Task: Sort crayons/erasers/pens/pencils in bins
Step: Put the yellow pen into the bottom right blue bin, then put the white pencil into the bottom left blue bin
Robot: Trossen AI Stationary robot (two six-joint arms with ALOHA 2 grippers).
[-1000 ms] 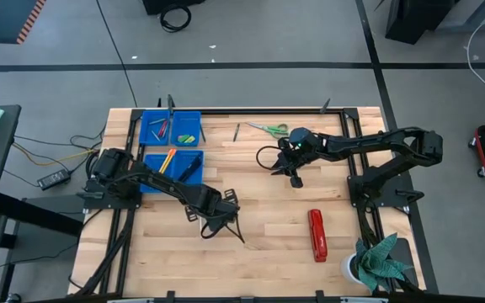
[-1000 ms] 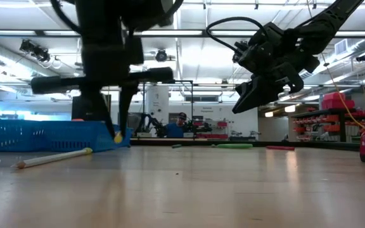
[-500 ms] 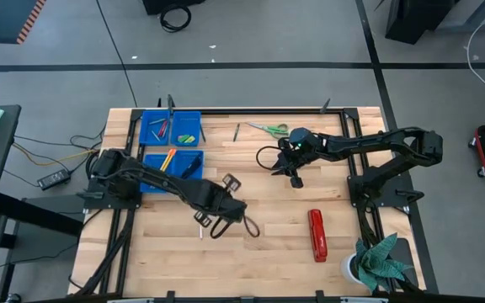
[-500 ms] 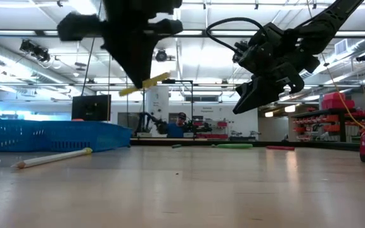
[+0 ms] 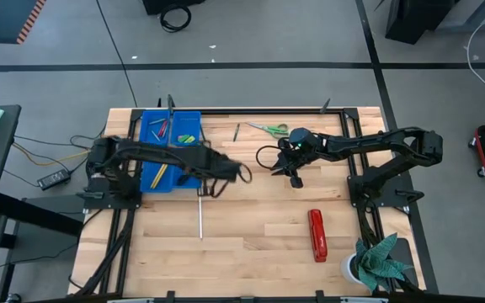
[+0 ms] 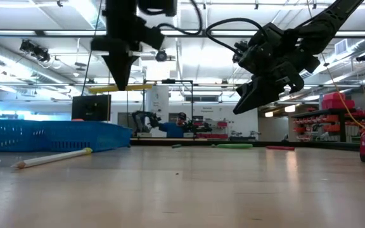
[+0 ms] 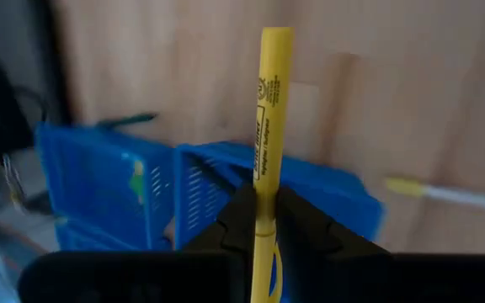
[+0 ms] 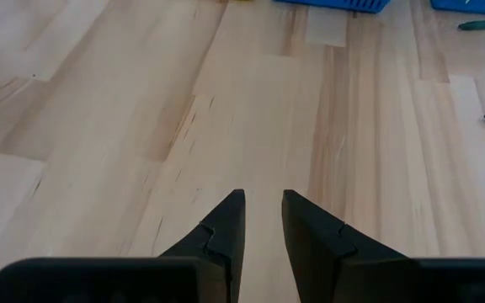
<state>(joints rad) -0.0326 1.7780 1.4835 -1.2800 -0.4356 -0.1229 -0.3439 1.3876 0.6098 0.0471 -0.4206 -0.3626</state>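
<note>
My left gripper (image 6: 120,75) is shut on a yellow pencil (image 6: 119,87) and hangs high above the table, by the near blue bins (image 5: 160,175). In the left wrist view the pencil (image 7: 268,126) runs out past my fingers over the bins (image 7: 226,181). Two more bins (image 5: 173,126) sit behind, holding small sticks. A white pencil (image 5: 199,215) lies flat on the table, and also shows in the low view (image 6: 52,158). My right gripper (image 8: 262,215) hovers above bare wood at the table's middle (image 5: 294,174), its fingers a narrow gap apart and empty. My left gripper pinches the yellow pencil's shaft (image 7: 263,210) between its two fingers. The fingers point down and lie across the pencil. The pencil is lifted clear and close to level, sticking out on both sides of the fingers (image 6: 120,66).
Green-handled scissors (image 5: 268,128) and a dark pen (image 5: 237,132) lie near the far edge. A red stapler (image 5: 317,234) lies at the near right, with a potted plant (image 5: 377,263) at the near right corner. Bare wood lies between the arms.
My left gripper has risen from the table's near middle with the yellow pencil and gone toward the far left, to the bins. The pencil has come off the table, tilted on the way, and is now close to level. The white pencil has stayed in place.
</note>
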